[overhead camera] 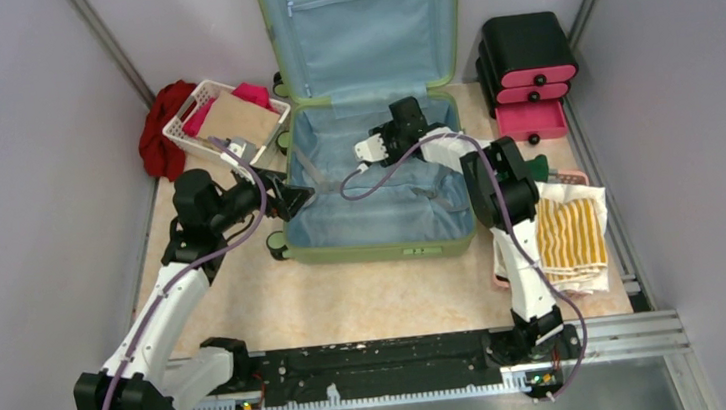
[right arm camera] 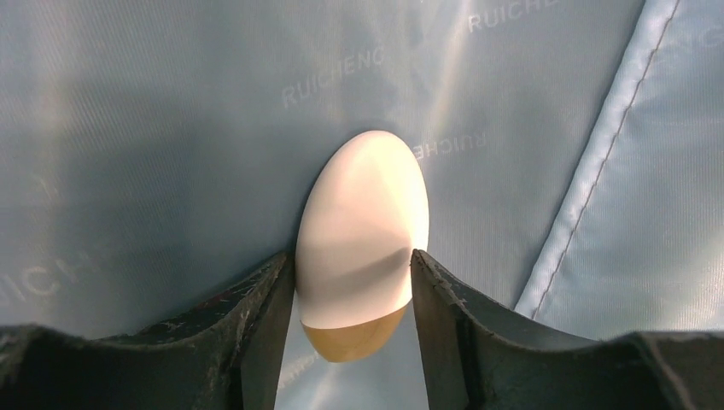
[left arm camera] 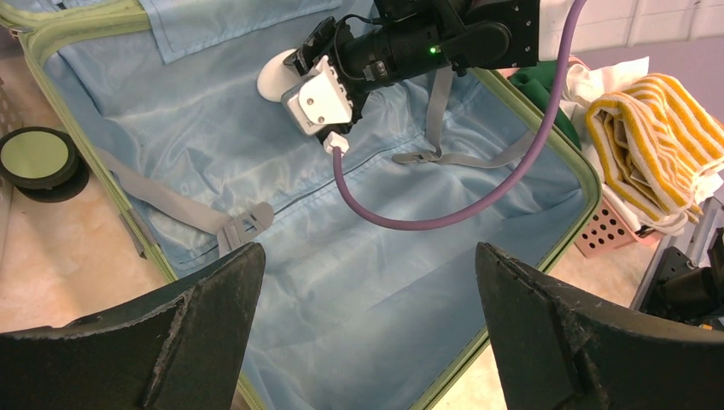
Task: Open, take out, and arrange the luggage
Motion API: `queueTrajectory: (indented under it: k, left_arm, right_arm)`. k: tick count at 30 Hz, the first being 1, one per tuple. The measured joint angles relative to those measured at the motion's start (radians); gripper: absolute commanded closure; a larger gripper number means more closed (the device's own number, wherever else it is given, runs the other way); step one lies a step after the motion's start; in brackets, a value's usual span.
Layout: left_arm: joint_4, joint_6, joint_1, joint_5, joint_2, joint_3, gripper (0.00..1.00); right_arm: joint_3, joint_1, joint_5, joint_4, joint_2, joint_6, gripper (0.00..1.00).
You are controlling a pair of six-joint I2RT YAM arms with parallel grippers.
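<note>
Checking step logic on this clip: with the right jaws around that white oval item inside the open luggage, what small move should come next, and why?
Probably closing the right jaws on the item. The right arm's jaws are still part open around the white oval item, which lies on the blue lining of the luggage. The lid is already open.

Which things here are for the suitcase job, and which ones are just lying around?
For the job:
- large light-green hard-shell suitcase, lying open
- smooth white egg-shaped thing inside it, between the right gripper's part-open fingers
- left gripper, open at the suitcase's left edge

Lying about:
- black-and-pink drawer box
- white slatted basket of clothes
- red cloth
- yellow-and-white striped towel
</note>
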Motion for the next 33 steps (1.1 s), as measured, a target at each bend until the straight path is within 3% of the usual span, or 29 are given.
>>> queueTrajectory:
  k: [16, 33]
  left_arm:
    - [0.000, 0.000, 0.000, 0.000, 0.000, 0.000, 0.01]
    - [0.000, 0.000, 0.000, 0.000, 0.000, 0.000, 0.01]
  right_arm:
    - [-0.012, 0.007, -0.021, 0.035, -0.013, 0.148, 0.49]
    - [-0.043, 0.009, -0.013, 0.071, -0.058, 0.181, 0.50]
